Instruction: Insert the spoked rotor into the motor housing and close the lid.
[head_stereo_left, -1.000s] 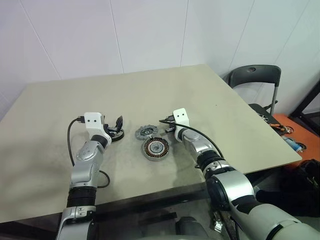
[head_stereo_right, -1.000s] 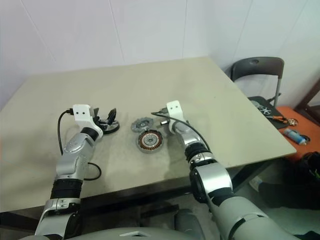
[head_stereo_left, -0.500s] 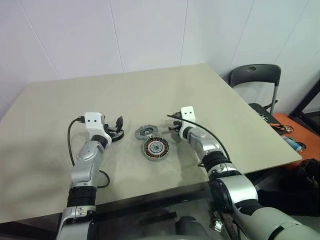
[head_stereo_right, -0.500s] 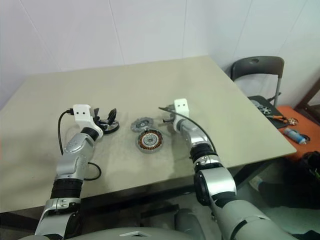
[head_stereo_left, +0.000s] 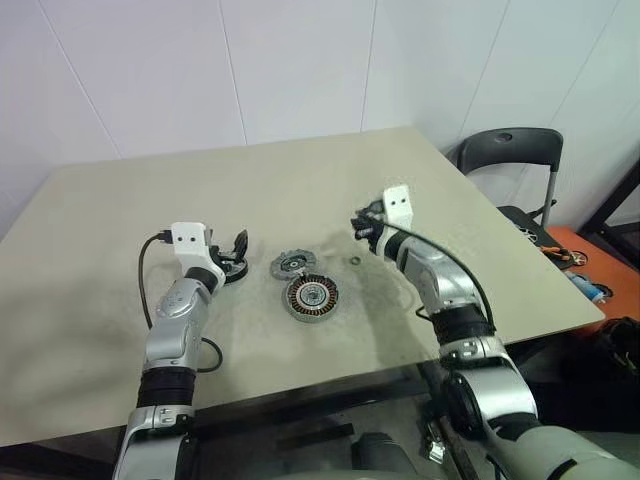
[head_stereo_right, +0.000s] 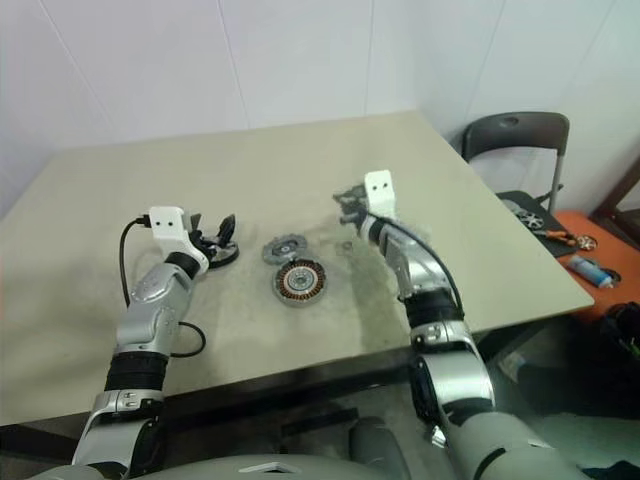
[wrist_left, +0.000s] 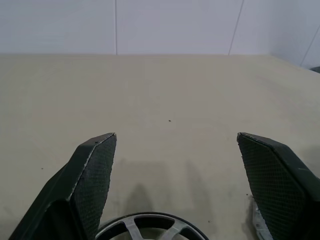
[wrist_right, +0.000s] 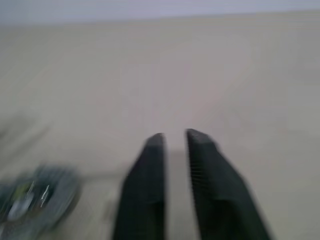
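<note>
On the table (head_stereo_left: 120, 210) lie three discs: one spoked rotor (head_stereo_left: 233, 268) between the left gripper's (head_stereo_left: 229, 249) wide-spread fingers, one lid (head_stereo_left: 291, 264) mid-table, one motor housing (head_stereo_left: 311, 297) just nearer. Raised right of them, the right gripper (head_stereo_left: 362, 225) is narrowly parted, empty.

Bare table (head_stereo_left: 150, 200) beyond clustered discs (head_stereo_left: 300, 280)

spoked rotor (head_stereo_left: 232, 268): one
motor housing (head_stereo_left: 311, 297): one
lid (head_stereo_left: 292, 264): one
small ring (head_stereo_left: 356, 261) beside the lid: one
pincers: two, left pincer (head_stereo_left: 233, 247), right pincer (head_stereo_left: 360, 222)
surface (head_stereo_left: 300, 190): one
chair (head_stereo_left: 510, 152): one
</note>
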